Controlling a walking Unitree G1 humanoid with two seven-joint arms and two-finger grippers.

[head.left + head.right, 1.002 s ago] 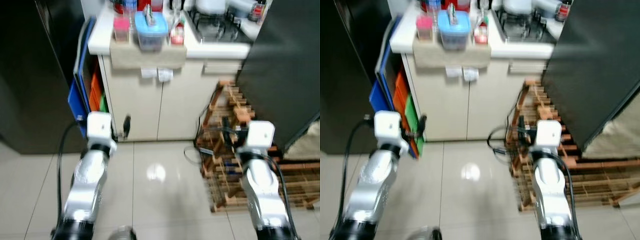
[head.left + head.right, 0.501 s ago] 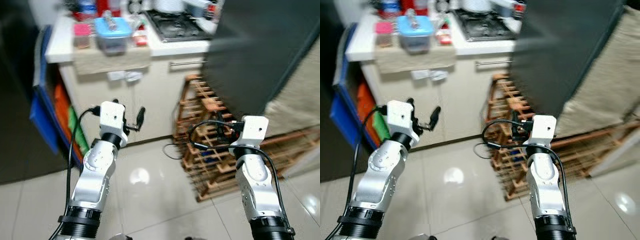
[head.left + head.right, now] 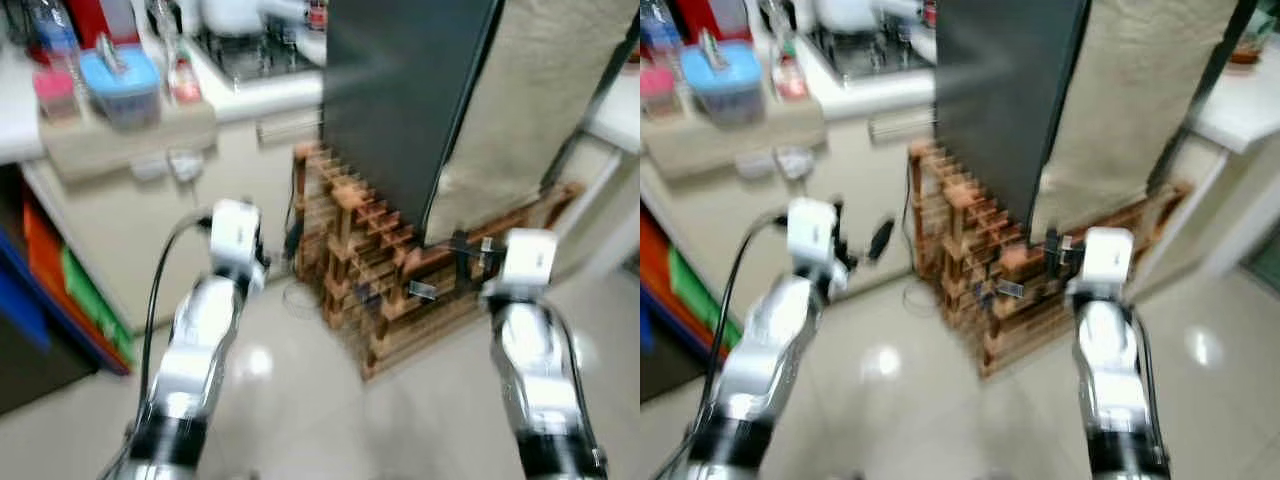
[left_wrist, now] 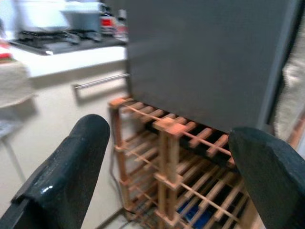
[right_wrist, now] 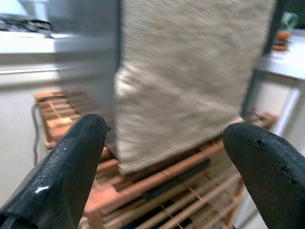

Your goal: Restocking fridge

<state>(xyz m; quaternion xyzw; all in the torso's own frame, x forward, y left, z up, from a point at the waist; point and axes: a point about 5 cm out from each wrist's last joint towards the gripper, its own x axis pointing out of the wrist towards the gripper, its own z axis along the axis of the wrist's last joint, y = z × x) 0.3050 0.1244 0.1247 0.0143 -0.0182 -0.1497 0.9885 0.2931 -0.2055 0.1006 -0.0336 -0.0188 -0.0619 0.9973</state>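
The head views are blurred. A tall dark grey panel (image 3: 400, 90) stands ahead, with a beige cloth (image 3: 545, 90) hanging to its right. A slatted wooden rack (image 3: 370, 290) sits on the floor below them. My left gripper (image 3: 860, 235) is held up in front of the white cabinet, open and empty; its wrist view looks between its fingers (image 4: 71, 157) at the rack (image 4: 176, 162) and the dark panel (image 4: 200, 57). My right gripper (image 3: 440, 272) hovers by the rack, open and empty, facing the cloth (image 5: 186, 71).
A white counter (image 3: 250, 95) at the left carries a blue-lidded container (image 3: 120, 85), a pink-lidded one (image 3: 52, 95) and a hob with pots (image 3: 245, 50). Orange, green and blue items lean at the far left (image 3: 50, 270). Glossy floor tiles (image 3: 300, 400) lie between my arms.
The camera has swung to the right: the counter has slid to the left, and the dark panel, cloth and rack now sit in the middle. Both arms keep their raised pose, grippers open.
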